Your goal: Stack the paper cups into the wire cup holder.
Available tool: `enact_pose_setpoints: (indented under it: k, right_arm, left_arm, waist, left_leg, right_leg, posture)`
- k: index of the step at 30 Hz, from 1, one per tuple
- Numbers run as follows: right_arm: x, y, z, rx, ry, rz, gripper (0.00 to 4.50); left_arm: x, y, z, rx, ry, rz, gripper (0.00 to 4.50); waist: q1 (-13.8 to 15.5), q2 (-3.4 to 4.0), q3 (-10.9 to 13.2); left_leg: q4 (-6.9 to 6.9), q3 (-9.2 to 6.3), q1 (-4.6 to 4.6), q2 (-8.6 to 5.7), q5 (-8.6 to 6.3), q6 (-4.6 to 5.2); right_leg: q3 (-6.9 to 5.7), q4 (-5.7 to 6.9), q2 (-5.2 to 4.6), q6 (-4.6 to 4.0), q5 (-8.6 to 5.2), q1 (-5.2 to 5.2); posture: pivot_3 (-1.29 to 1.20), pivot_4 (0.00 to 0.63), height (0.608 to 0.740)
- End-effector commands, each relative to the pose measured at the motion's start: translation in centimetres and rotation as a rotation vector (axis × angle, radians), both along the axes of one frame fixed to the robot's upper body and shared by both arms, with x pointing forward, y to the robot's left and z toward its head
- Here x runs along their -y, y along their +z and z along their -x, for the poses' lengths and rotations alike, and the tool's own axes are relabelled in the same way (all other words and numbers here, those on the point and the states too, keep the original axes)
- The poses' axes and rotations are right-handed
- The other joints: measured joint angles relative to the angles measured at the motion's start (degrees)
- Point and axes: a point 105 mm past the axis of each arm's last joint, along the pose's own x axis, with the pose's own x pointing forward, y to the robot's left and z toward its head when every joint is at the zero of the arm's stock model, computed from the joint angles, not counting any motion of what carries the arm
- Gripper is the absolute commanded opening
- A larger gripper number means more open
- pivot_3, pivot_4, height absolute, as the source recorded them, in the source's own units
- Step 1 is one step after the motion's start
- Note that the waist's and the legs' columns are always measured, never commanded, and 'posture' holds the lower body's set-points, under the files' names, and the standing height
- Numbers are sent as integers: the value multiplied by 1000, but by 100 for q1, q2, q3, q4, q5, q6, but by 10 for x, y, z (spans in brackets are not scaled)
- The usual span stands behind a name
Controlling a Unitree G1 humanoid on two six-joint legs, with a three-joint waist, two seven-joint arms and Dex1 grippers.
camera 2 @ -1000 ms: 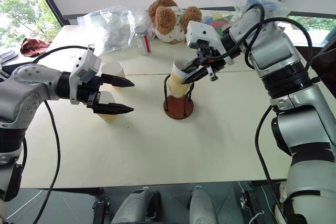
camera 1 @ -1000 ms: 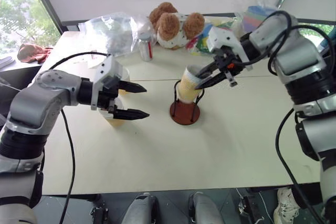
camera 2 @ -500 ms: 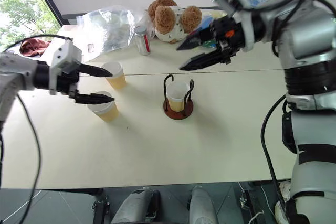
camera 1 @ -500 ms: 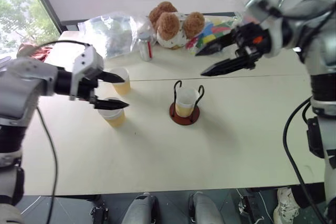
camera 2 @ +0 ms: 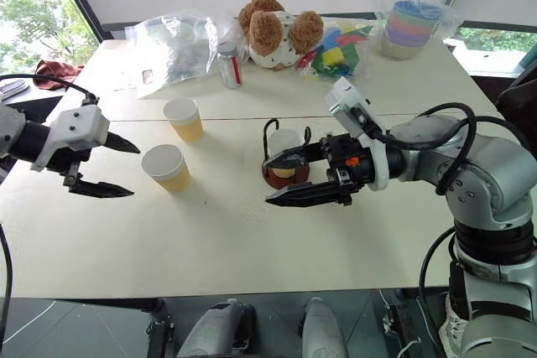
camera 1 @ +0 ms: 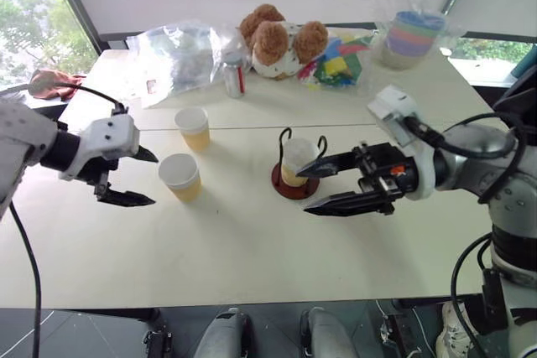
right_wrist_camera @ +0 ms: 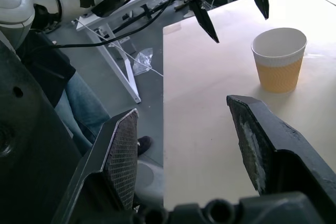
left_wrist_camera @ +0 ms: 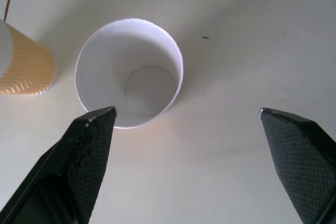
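Wire cup holder (camera 1: 295,175) mid-table, one paper cup (camera 1: 295,159) seated in it; two more paper cups (camera 1: 181,176) stand left of the holder, apart from it; left gripper (camera 1: 134,177) left of them, jaws spread, empty; right gripper (camera 1: 323,184) just right of the holder, jaws apart, empty; no legible writing on the cups.

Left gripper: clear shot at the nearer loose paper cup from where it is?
Probably yes. The left gripper is open and empty beside the nearer paper cup, with bare table between them; the left wrist view shows the cup's mouth ahead of its fingers.
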Motion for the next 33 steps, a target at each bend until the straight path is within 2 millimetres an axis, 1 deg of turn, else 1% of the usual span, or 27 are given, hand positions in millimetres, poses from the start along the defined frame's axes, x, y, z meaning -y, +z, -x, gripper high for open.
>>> enact_pose_setpoints:
  k: [1,6,9,11,13,14,16,18,19,25,26,27,28,30,31,33]
  right_arm:
    - [-4,4,0,55,-18,-9,2904]
    - [-6,4,2,37,-49,-45,2904]
    - [-7,2,3,28,-64,-56,2904]
    - [-7,2,3,25,-74,-58,2946]
    - [-7,1,2,25,-87,-57,2946]
    - [-6,1,2,28,-95,-55,2946]
    - [-6,2,1,31,-109,-55,2946]
    - [-5,1,0,33,-120,-54,2946]
    - [-4,1,1,32,-124,-53,2946]
    - [-1,-2,-1,30,-156,-51,2946]
    - [1,-1,-2,36,-172,-49,2946]
    - [6,0,-4,48,-202,-46,2946]
    - [13,4,-8,66,-244,-45,2946]
    - [30,12,-16,99,-334,-46,2946]
    - [40,15,-19,118,-386,-44,2946]
    - [55,18,-24,145,-471,-30,2946]
  left_arm:
    - [3,-9,-12,46,-10,-5,4500]
    - [20,-22,-19,26,-72,10,4500]
    - [30,-26,-23,20,-102,17,4500]
    - [33,-27,-25,18,-115,10,3979]
    - [35,-28,-26,7,-133,0,3179]
    - [36,-28,-26,3,-140,2,2603]
    - [39,-26,-26,-6,-157,2,1658]
    - [41,-25,-26,-10,-168,-1,615]
    - [42,-24,-26,-14,-173,-5,18]
    - [49,-20,-29,-2,-192,-21,18]
    - [51,-15,-33,22,-196,-16,18]
    - [53,-4,-39,59,-203,-8,18]
    - [57,10,-46,104,-208,7,18]
    - [68,47,-60,204,-225,56,18]
    - [79,70,-65,247,-245,101,18]
    - [97,102,-65,291,-314,151,18]
  waist:
    - [14,1,-1]
    - [10,-7,1]
    - [14,-7,1]
    - [5,-7,1]
    - [-1,-7,1]
    - [-5,-7,1]
    - [-6,-7,1]
    - [-3,-7,1]
    - [-1,-7,1]
    - [9,-8,1]
    - [15,-8,1]
    - [36,-10,2]
    - [63,-12,4]
    - [129,-14,6]
    - [159,-17,8]
    - [173,-27,7]
  left_leg:
    - [0,0,1,0,0,0]
    - [1,0,0,0,0,2]
    - [1,0,0,0,-1,3]
    - [1,0,0,0,-1,3]
    - [1,0,0,0,-1,3]
    - [1,0,0,0,-1,3]
    - [1,0,0,1,-1,3]
    - [1,0,0,1,-1,3]
    - [1,0,0,1,-1,3]
    - [2,0,0,1,-1,4]
    - [3,0,0,1,-1,4]
    - [4,0,0,1,-1,4]
    - [10,-2,0,1,-1,5]
    - [35,-3,-8,3,-7,15]
    - [57,-6,-18,4,-12,23]
    - [95,-24,-60,0,-16,30]
  right_leg:
    - [0,0,0,0,0,1]
    - [-1,4,1,0,0,4]
    - [-2,3,1,0,0,6]
    - [-1,3,1,0,0,6]
    - [-1,3,2,0,0,6]
    - [-1,3,2,0,0,5]
    - [-1,3,3,0,0,5]
    - [-2,3,3,0,0,5]
    - [-1,3,3,0,0,5]
    - [-1,3,3,0,0,7]
    - [-1,3,3,0,0,8]
    - [-2,3,3,0,0,9]
    - [-4,3,3,0,0,13]
    - [-7,2,6,0,0,13]
    - [-10,2,6,2,-1,12]
    - [-28,2,7,3,1,5]
  posture:
    - [0,150,740]
    - [0,150,740]
    - [0,150,740]
    - [0,150,740]
    - [0,150,740]
    - [0,150,740]
    - [0,150,740]
    - [0,150,740]
    - [0,150,740]
    - [0,150,740]
    - [0,150,740]
    - [0,150,740]
    - [0,150,740]
    - [0,150,740]
    - [0,150,740]
    - [0,150,740]
